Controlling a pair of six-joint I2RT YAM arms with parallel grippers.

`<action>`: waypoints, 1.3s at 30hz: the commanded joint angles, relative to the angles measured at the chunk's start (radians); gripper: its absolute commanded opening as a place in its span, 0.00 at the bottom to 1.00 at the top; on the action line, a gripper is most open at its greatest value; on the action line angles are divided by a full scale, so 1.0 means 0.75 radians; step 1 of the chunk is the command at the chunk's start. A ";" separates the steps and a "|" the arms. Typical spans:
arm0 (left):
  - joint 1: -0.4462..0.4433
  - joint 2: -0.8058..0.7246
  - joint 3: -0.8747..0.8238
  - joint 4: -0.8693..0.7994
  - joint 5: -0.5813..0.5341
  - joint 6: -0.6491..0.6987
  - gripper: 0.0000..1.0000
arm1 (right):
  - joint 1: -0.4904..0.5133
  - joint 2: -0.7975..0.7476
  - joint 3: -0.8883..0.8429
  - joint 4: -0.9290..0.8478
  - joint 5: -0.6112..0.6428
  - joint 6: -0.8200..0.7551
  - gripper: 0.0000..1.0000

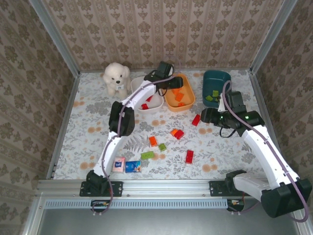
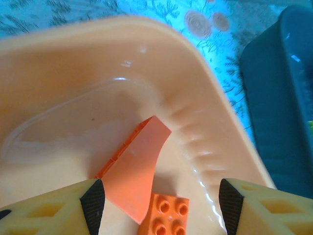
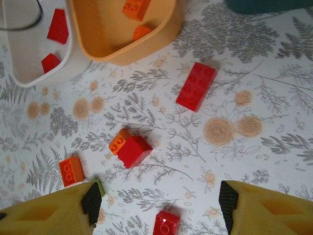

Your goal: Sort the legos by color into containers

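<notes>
The left gripper (image 2: 161,205) hung over the orange tray (image 1: 189,104). Its fingers were spread wide with nothing between them, so it was released. Right beneath it, inside the orange tray, an orange sloped piece (image 2: 137,169) and an orange studded brick (image 2: 166,215) lay touching each other near the curved wall. The right gripper (image 3: 160,200) hovered above the flowered table (image 1: 88,127) off the orange tray's near right corner, likewise open and grasping nothing.

Seen from above, the white tray (image 1: 155,104) sat just left of the orange tray and held two red pieces (image 3: 50,62). The teal tray (image 1: 217,76) stood just right of the orange tray with a few green pieces (image 1: 214,94) inside. Farther left of the orange tray, past the white one, sat a plush dog (image 1: 116,77).

Loose bricks lay on the near side of the orange tray. A long red brick (image 3: 196,85) was closest to its near corner. Farther out, a small orange brick (image 3: 119,142) touched a red block (image 3: 135,152). Beyond those were a lone orange brick (image 3: 71,171), two green bricks (image 1: 162,147) and a last red brick (image 1: 189,156). Farthest from the orange tray, by the left arm's base, a pink packet (image 1: 119,164) and a blue packet (image 1: 132,166) lay side by side.
</notes>
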 commanded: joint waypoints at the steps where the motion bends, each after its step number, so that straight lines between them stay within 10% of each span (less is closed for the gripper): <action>1: 0.048 -0.322 -0.102 0.080 0.024 -0.068 0.68 | 0.074 0.059 0.087 -0.032 0.030 -0.101 0.68; 15: 0.190 -1.402 -1.454 0.186 -0.129 -0.170 0.71 | 0.757 0.580 0.217 -0.039 0.102 -0.278 0.68; 23: 0.186 -2.016 -2.127 -0.049 -0.179 -0.301 0.71 | 0.868 0.979 0.340 -0.008 0.080 -0.165 0.71; 31: 0.182 -2.432 -2.354 -0.239 -0.251 -0.401 0.72 | 0.883 1.110 0.394 0.024 0.063 -0.132 0.81; 39: 0.179 -2.413 -2.324 -0.226 -0.245 -0.405 0.73 | 0.884 1.198 0.415 -0.002 0.117 -0.126 0.56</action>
